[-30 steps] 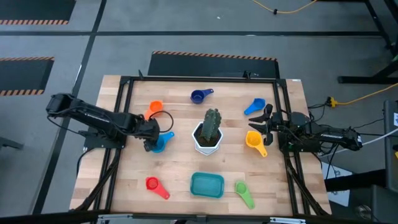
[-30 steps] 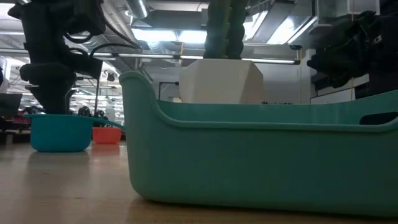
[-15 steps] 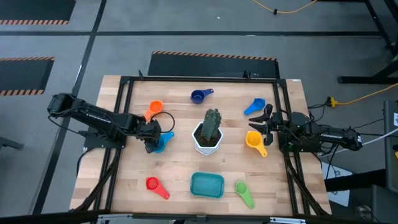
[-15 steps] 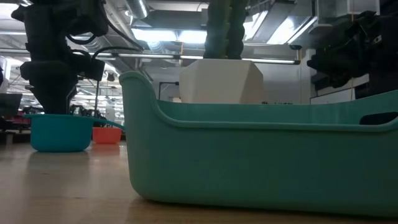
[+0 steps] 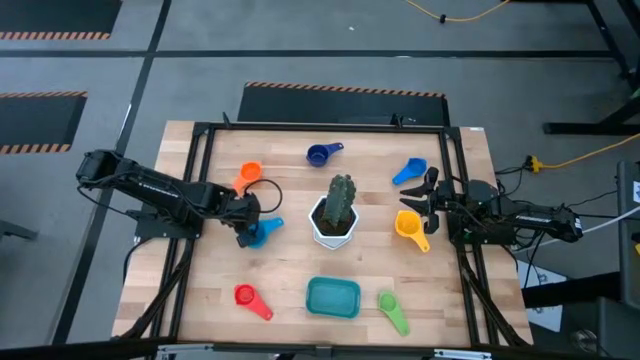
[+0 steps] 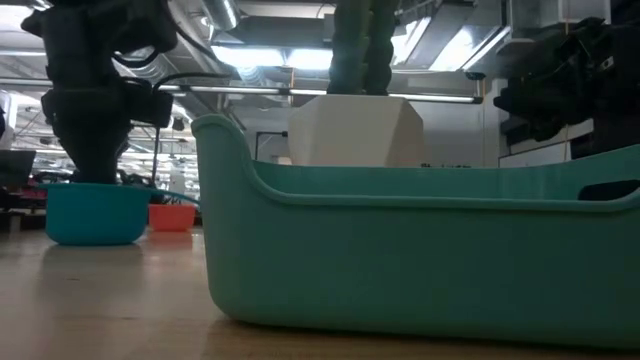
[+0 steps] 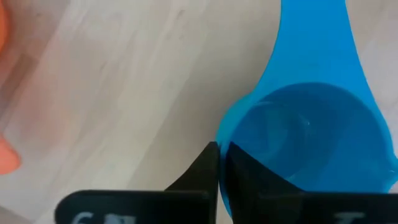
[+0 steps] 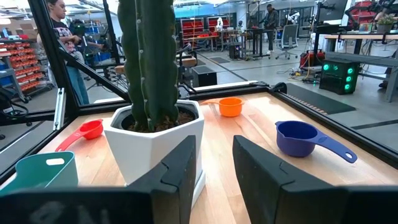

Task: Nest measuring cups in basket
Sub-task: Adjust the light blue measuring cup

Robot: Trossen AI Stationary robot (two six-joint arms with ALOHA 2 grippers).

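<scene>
A light blue measuring cup (image 5: 258, 232) sits on the wooden table (image 5: 290, 280), just left of a white pot (image 5: 333, 228) holding a green cactus (image 5: 342, 198). Its bowl lies toward the left arm, and its short flat handle runs up and to the right, toward the pot. The left gripper (image 5: 243, 228) is down on the bowl's rim. In the left wrist view its two dark fingers (image 7: 200, 177) are pressed together with only a thin slit between them, pinching the edge of the cup's wall, so the cup is in its grip. In the low view the cup's bowl sits upright on the table under the dark gripper.

An orange cup (image 5: 248, 174) lies just up and left of it, handle pointing down-left. A dark blue cup (image 5: 320, 154) lies near the far edge, handle pointing right. Another blue cup (image 5: 410, 170) lies at the right. Below that, a yellow cup (image 5: 410, 228) points its handle down-right. A red cup (image 5: 248, 298) and a green cup (image 5: 391, 308) lie near the front edge, both handles pointing down-right. Between those two sits the teal basket (image 5: 333, 297), its long axis running left to right.

The right gripper (image 5: 429, 198) waits at the table's right side between the blue and yellow cups. Its fingers are partly apart and hold nothing.

No readable writing shows on the cups or basket.
</scene>
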